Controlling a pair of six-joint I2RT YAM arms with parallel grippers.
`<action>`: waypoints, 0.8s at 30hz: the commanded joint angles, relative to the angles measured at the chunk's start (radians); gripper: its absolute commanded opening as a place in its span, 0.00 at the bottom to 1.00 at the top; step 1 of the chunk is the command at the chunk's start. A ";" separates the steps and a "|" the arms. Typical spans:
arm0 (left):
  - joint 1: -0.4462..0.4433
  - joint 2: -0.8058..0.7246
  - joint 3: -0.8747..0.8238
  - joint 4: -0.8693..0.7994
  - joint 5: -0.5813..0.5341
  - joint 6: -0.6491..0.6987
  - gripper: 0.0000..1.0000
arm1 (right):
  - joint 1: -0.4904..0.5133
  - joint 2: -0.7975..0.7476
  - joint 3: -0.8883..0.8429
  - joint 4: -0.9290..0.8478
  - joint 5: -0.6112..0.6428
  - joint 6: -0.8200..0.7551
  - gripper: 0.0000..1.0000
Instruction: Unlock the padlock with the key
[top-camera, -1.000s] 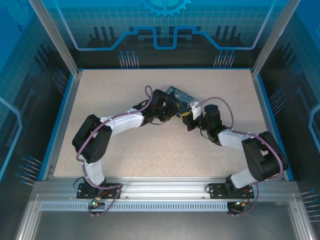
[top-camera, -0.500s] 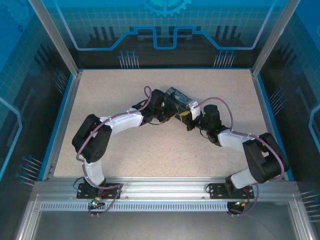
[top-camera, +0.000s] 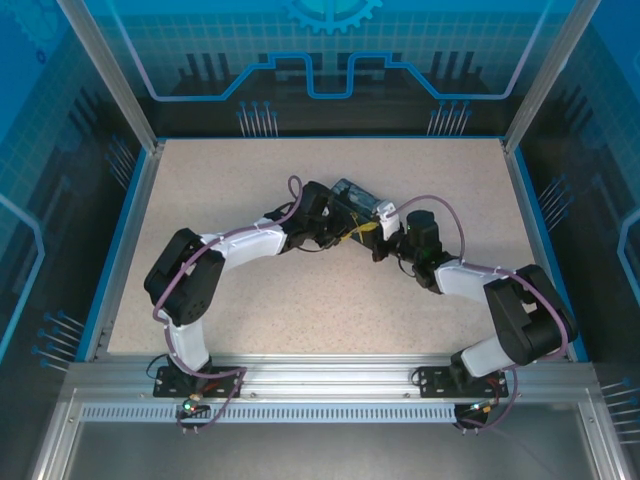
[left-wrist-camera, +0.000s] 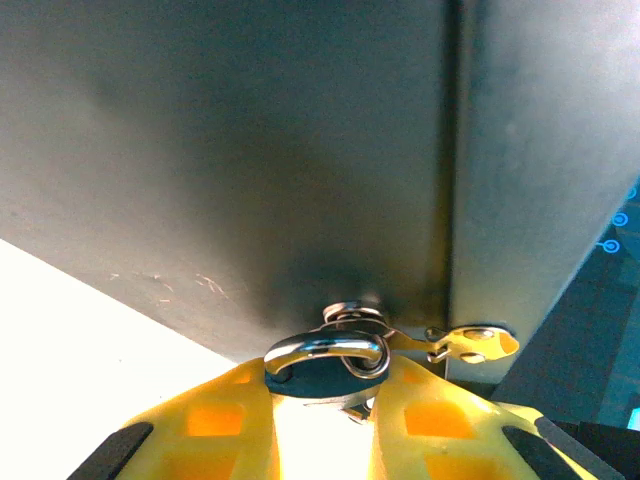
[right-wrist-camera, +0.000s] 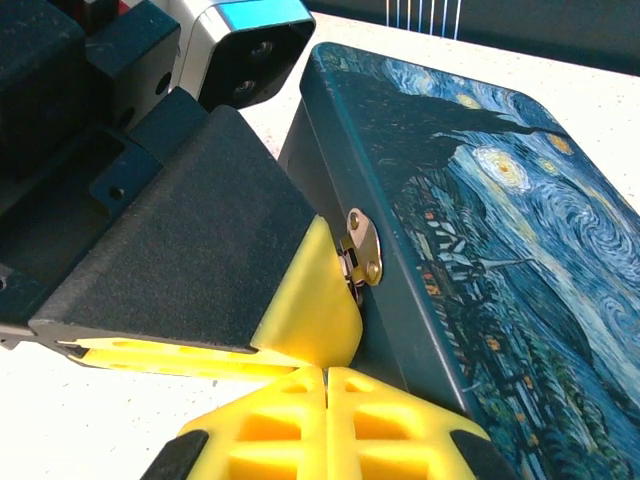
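With left gripper, clasped padlock by its body, yellow fingertips on either flank, shackle sticking out at 12 o'clock and threaded through the staple on the box wall. Found hasp just at 3 o'clock of the shackle, lying against the box corner. Judged that grip a steadying one: meant to stop the lock swinging on its staple and, probably, to offer the keyhole end to the other arm. Saw right gripper clenched fully, pads pressed together with no gap, parked just at 6 o'clock of the hasp, with a left fingertip close at 10 o'clock. Could not tell whether key sat pinched between those pads; too thin to make out there. From above, placed box a little past table centre toward 12 o'clock, left arm reaching in from 8 o'clock, right arm from 4 o'clock, both tips meeting at the box's near side. Read that crowding as deliberate: one gripper as vice, the other as driver, both close to the lock. Reckoned padlock not yet open, shackle seated through the staple. Expected next move to call for fine lining-up of key with keyhole, then a twist; feared a slip off so small a target.
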 joint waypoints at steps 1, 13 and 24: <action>-0.005 -0.035 -0.007 0.076 0.046 -0.004 0.18 | 0.008 -0.017 -0.027 0.010 -0.018 0.005 0.00; 0.006 -0.068 -0.041 0.115 0.008 -0.031 0.18 | -0.063 -0.149 -0.148 0.026 -0.018 0.161 0.00; -0.001 -0.086 -0.086 0.229 -0.018 -0.135 0.17 | -0.072 -0.193 -0.257 0.274 0.008 0.464 0.00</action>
